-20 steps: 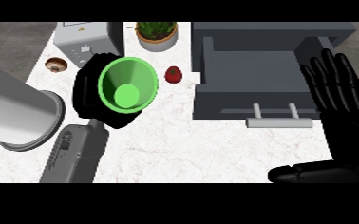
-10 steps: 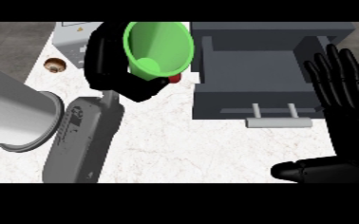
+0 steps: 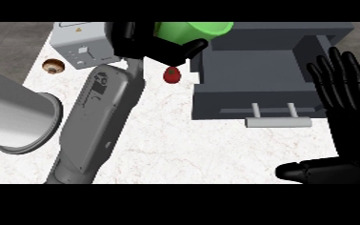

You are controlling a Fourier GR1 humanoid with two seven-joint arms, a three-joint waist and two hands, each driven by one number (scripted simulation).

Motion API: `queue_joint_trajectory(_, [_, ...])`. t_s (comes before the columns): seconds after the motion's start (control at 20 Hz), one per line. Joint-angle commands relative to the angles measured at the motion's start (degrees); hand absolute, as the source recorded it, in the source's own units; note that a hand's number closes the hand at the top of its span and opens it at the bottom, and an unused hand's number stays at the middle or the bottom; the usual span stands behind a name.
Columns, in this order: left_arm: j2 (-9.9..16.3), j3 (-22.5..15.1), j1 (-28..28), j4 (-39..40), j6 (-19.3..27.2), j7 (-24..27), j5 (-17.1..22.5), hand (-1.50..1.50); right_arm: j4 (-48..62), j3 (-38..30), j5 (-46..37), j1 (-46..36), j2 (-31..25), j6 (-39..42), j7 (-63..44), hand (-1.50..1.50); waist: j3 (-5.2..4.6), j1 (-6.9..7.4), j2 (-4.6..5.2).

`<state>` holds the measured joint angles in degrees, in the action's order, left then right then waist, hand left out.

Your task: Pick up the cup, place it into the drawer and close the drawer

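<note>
Left hand [image 3: 151, 45], at the far end of its grey forearm [image 3: 95, 124], curls its black fingers round the green cup [image 3: 193, 30] and holds it at the far side of the white counter [image 3: 183, 148], just beside the left wall of the open grey drawer [image 3: 264, 83]. Only the cup's upper part shows above the fingers, next to the drawer's far-left corner. Right hand [image 3: 341, 105] stands at the right edge, fingers straight and spread, thumb low, touching nothing. A small red fruit [image 3: 172, 75] lies on the counter just near of the cup. Farther left sit a grey boxy appliance [image 3: 84, 47], a small brown round item [image 3: 53, 66] and, at the left edge, a large grey cylinder [image 3: 21, 119].
</note>
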<state>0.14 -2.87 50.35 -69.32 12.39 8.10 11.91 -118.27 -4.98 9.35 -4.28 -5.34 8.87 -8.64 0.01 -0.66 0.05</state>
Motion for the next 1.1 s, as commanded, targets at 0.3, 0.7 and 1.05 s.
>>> queue_joint_trajectory(0.3, [-0.1,-8.7,10.8,14.3,9.5,2.0,5.2,1.5,3.7,-0.2,-0.5,-2.5,-0.2,0.1,0.5,-1.5,0.01,-0.57,0.13])
queue_joint_trajectory(0.7, [-0.1,-10.5,20.3,31.0,10.7,7.3,11.9,1.5,0.6,-1.0,1.8,1.1,-0.3,1.6,0.9,-1.5,0.03,-1.81,0.36])
queue_joint_trajectory(1.05, [-0.1,-14.3,21.4,41.8,8.4,13.3,16.4,1.5,0.2,0.0,0.9,-0.7,-0.7,1.4,-0.3,-1.5,0.03,-2.58,0.64])
